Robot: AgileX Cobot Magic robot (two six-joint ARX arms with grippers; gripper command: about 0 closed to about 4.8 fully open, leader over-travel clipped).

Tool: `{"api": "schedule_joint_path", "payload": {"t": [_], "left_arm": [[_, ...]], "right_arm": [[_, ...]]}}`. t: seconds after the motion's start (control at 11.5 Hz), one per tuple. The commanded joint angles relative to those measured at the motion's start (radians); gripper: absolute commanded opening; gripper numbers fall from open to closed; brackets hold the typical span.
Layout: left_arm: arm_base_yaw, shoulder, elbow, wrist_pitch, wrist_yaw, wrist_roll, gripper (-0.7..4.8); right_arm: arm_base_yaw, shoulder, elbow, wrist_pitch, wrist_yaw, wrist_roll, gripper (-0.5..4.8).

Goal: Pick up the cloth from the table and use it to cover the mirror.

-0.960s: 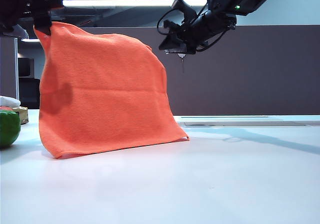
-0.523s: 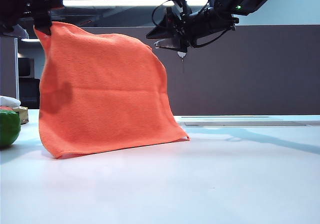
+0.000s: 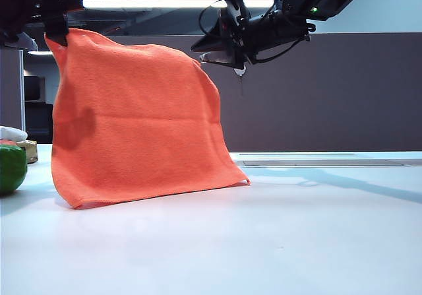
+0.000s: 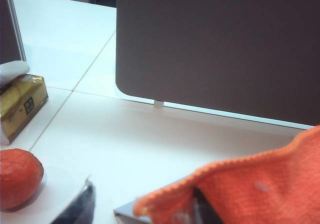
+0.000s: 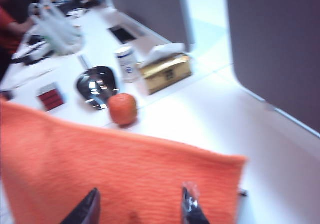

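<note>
Cloth (image 3: 135,120), soft and light, is draped over the mirror (image 4: 122,213); left claw (image 4: 142,206) is spread about its ten-o'clock corner; right claw (image 5: 140,204) is spread above its one-o'clock corner.

The cloth (image 3: 135,120) is bright orange all over, with a fine fuzzy weave and no print – same orange in both wrist views. The table (image 3: 264,235) is plain white, going a bit bluish where shadows fall. The wall (image 3: 330,94) behind is flat dark brown. A round green thing (image 3: 10,168) sits at the far left, beside a gold box (image 3: 30,151) with a dark label. From the wrist cameras there's an orange-red ball (image 5: 123,108) with faint facet lines, plus a shiny black-and-silver object (image 5: 96,86). Both arms are black – the right gripper (image 3: 221,47) has a small silver bit hanging underneath.
</note>
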State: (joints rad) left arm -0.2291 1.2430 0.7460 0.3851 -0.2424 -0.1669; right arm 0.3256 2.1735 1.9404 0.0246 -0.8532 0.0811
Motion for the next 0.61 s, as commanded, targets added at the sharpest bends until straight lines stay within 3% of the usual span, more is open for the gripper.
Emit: {"api": "schedule_joint_path", "payload": {"t": [0.09,0.26,0.61], "left_arm": [[0.0,-0.004,0.004,0.021,0.004,-0.006,2.47],[0.0,-0.004,0.004,0.021,0.004,-0.006,2.47],[0.0,-0.004,0.004,0.021,0.004,-0.006,2.47]], "right_arm": [[-0.002,0.016,0.007,0.03,0.02,-0.003,2.09],[-0.003,0.034,0.007,0.056,0.024,-0.003,2.26],[-0.003,0.042,0.007,0.057,0.047,0.001,2.07]]}}
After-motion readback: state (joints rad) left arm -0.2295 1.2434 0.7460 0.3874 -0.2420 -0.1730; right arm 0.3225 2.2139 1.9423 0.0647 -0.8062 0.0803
